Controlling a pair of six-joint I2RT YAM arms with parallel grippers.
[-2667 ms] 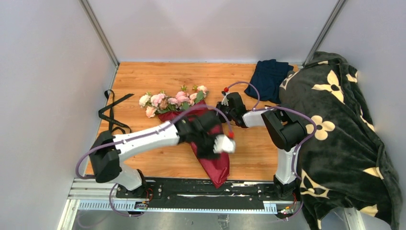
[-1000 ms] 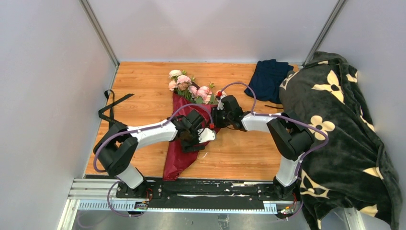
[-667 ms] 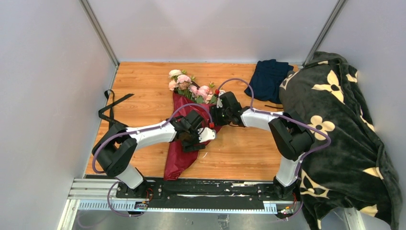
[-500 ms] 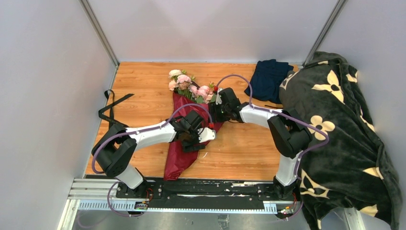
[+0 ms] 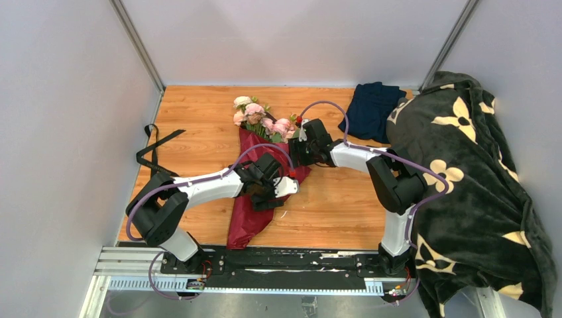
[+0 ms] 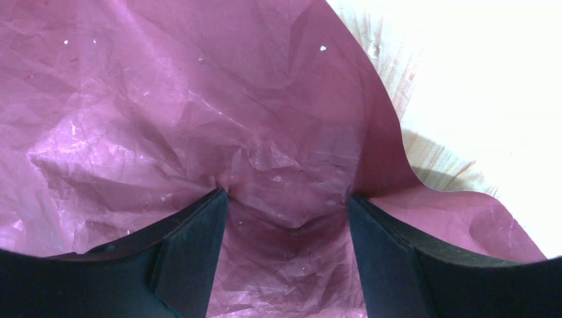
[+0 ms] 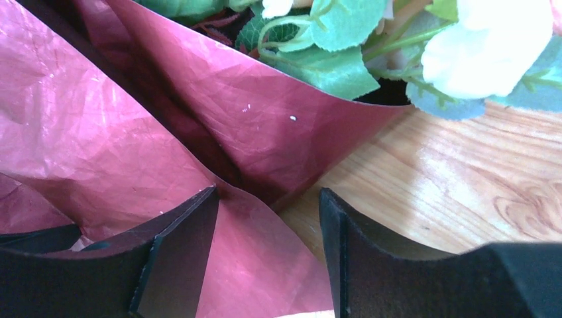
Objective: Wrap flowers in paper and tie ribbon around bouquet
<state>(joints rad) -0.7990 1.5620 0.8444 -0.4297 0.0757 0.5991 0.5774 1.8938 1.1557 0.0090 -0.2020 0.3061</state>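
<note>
Swung round since the earliest view, the one bouquet [image 5: 255, 179] now lies with its pointed end near the arms' rail, and the right fingers have spread in the last second. Nearest is that tail of the single burgundy paper [image 5: 246, 215] sheet. Mid-cone, the left gripper [image 6: 288, 199] is set wide and presses across the crinkled paper, which puckers between its two fingers. Just beyond, the right gripper [image 7: 268, 195] stands spread at the cone's right edge, a paper fold and bare wooden table [image 7: 464, 192] showing between its fingers, nothing clamped. Past both, the flowers [image 5: 258, 119] spill from the cone's mouth, too bunched to count. One black ribbon [image 5: 154, 154] lies loose at the left edge. One navy cloth [image 5: 371, 109] sits at the far right, beside one dark blanket [image 5: 477, 192].
</note>
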